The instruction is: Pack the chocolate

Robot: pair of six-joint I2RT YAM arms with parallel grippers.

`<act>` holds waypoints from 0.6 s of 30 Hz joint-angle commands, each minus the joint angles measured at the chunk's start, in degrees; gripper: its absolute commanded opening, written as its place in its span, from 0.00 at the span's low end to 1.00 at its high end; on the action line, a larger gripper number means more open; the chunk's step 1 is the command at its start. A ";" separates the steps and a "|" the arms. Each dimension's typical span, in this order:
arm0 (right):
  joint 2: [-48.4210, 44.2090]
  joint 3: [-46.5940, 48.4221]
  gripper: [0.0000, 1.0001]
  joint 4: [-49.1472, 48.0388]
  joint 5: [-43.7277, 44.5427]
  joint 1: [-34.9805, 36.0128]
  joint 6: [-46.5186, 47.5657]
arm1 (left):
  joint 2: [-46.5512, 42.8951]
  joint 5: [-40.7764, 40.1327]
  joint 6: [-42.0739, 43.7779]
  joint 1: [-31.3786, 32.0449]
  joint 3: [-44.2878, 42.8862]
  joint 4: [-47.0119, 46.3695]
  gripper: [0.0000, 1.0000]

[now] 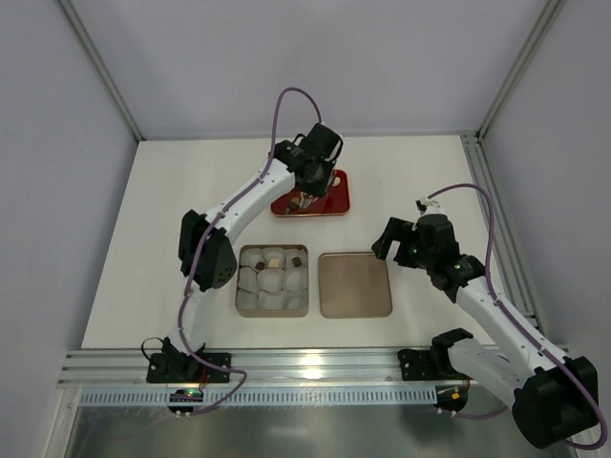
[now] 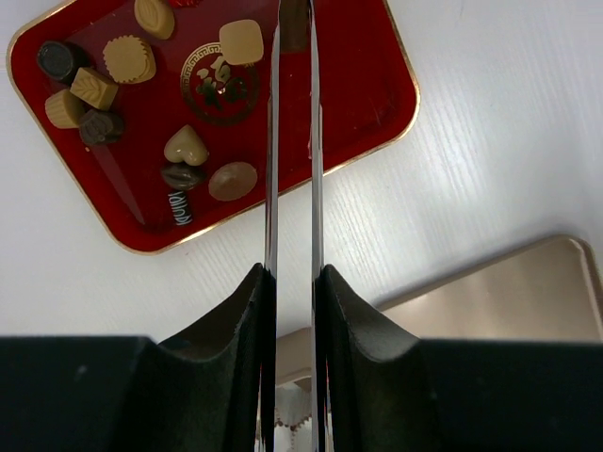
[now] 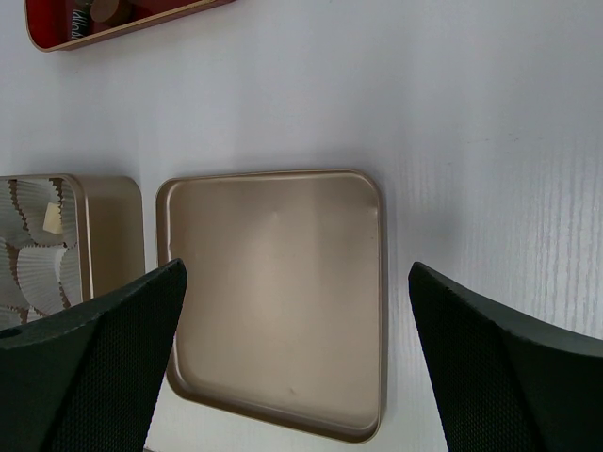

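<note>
Several chocolates (image 2: pixel 186 146), dark, tan and cream, lie on the red tray (image 2: pixel 367 85). My left gripper (image 2: pixel 294 24) reaches over that tray (image 1: pixel 336 202) on two long thin metal blades. The blades stand close together, and a dark chocolate (image 2: pixel 294 21) is pinched between their tips at the top edge of the left wrist view. The gold tin (image 1: pixel 241 286) holds white paper cups, with three chocolates (image 1: pixel 274 260) in its far row. My right gripper (image 3: pixel 297 311) hangs wide open above the gold lid (image 3: pixel 273 282), holding nothing.
The lid (image 1: pixel 354 284) lies flat just right of the tin, inner side up. The red tray sits beyond both, near the middle of the white table. Metal rails run along the table's near edge (image 1: pixel 315 367) and right side (image 1: pixel 496 219).
</note>
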State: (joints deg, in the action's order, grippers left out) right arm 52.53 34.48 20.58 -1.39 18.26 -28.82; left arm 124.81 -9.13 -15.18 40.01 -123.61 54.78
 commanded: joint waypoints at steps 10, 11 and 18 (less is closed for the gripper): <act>0.46 0.24 1.00 -2.91 0.60 -0.07 -0.01 | -16.87 4.11 -5.21 0.07 9.68 1.03 0.06; 0.64 0.24 1.00 -3.17 0.42 -0.07 -0.18 | -18.28 4.55 -5.65 0.07 11.27 1.03 0.06; 1.87 -0.29 1.00 -5.02 -0.19 -0.07 -0.27 | -37.14 4.20 -8.72 0.07 29.00 2.34 0.06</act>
State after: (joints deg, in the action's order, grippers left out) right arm 54.17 34.24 18.72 -1.50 18.26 -28.86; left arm 96.79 -5.23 -21.80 40.01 -99.90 56.47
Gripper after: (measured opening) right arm 0.996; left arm 0.269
